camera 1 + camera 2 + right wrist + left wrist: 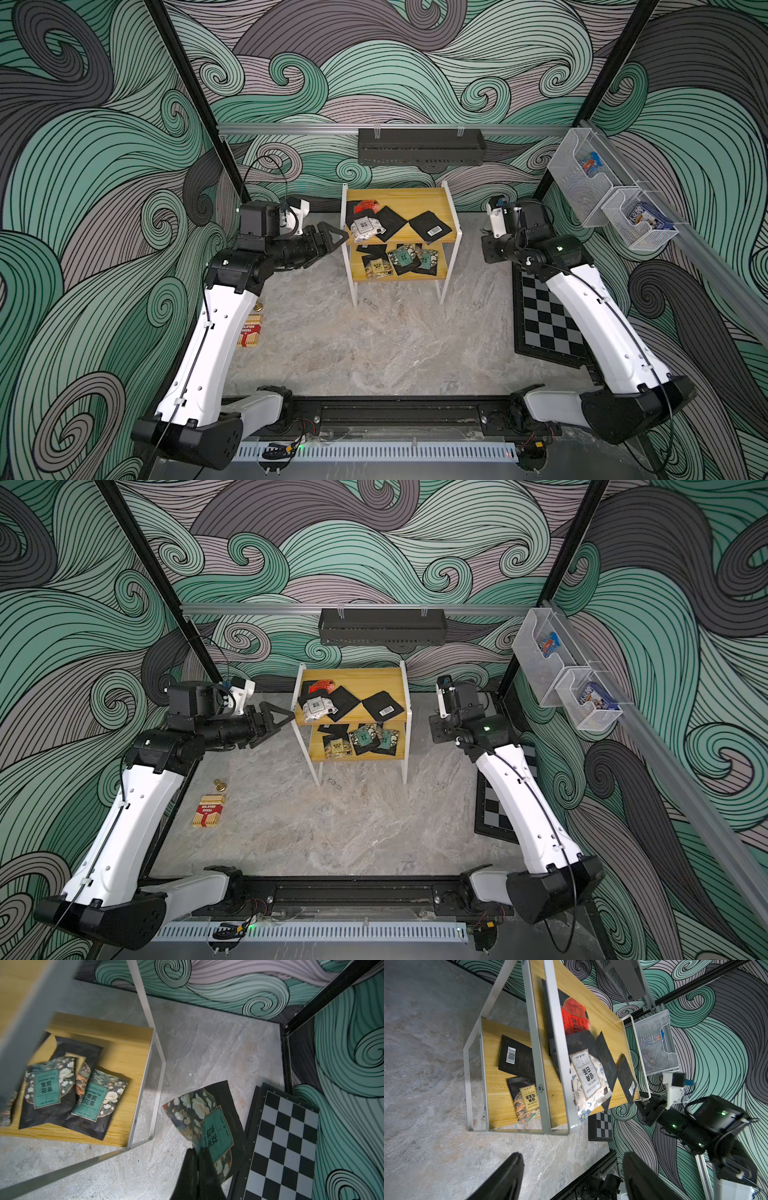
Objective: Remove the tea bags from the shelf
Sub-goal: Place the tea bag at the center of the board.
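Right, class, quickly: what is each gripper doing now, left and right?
Left gripper: open, holding nothing.
Right gripper: shut on a flat black tea bag with a teal label.

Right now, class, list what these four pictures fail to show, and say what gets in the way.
Right gripper: behind its own wrist in both top views; only the right wrist view shows it shut on a teal tea bag.
Lower board: rear lies under the upper board in both top views.
Barcoded black tea bag: face down in top views, front unseen.
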Motion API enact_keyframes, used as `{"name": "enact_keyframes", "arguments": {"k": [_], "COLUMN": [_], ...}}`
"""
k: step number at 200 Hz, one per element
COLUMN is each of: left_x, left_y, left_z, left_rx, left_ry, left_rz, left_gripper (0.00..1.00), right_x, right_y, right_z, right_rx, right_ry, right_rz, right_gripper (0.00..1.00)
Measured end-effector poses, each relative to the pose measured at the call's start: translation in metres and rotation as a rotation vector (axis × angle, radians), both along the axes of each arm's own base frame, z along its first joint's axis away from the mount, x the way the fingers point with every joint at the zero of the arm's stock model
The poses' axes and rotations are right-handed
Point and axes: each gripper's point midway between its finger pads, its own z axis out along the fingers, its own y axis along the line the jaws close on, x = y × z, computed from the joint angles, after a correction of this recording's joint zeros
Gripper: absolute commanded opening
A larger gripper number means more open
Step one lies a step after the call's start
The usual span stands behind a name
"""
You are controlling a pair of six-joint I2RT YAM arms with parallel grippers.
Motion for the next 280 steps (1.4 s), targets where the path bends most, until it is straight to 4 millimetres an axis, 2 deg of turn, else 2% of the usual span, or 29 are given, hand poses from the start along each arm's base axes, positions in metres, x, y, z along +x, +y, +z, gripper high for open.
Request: {"name": "enact_keyframes", "arguments": {"k": [38,66,90,135,191,243,280], "left_x": [-0.002,-0.006,-0.008,-0.007,-0.009,-0.008,-0.008], "left_y": [0.000,0.002,0.006,0.017,0.026,0.027,0.028], "left_z": [-0.001,0.000,-0.004,-0.018,-0.031,-0.033,-0.038], "left_rx": [0.000,0.006,0.020,0.077,0.133,0.144,0.150], "left_ry": [-0.001,-0.012,-0.013,0.010,0.031,0.032,0.042], "left_rz": [-0.003,0.003,0.018,0.064,0.095,0.098,0.100], "left_gripper": [0.83,0.83,0.83,0.83,0.83,0.83,0.83], "right_x": [0.006,0.019,0.033,0.054,0.073,0.075,0.079], "right_y": [-0.010,-0.013,-0.009,-0.003,0.003,0.011,0.015], "right_z": [-0.053,-0.093,-0.129,-0.176,-0.210,-0.226,-0.221], "right_rx": [0.060,0.086,0.103,0.120,0.133,0.171,0.200], "right_ry": [0.071,0.128,0.187,0.249,0.292,0.324,0.315], "right_rz": [-0.074,-0.127,-0.153,-0.189,-0.210,-0.212,-0.211], "right_gripper": [0.00,0.00,0.00,0.00,0.00,0.09,0.28]}}
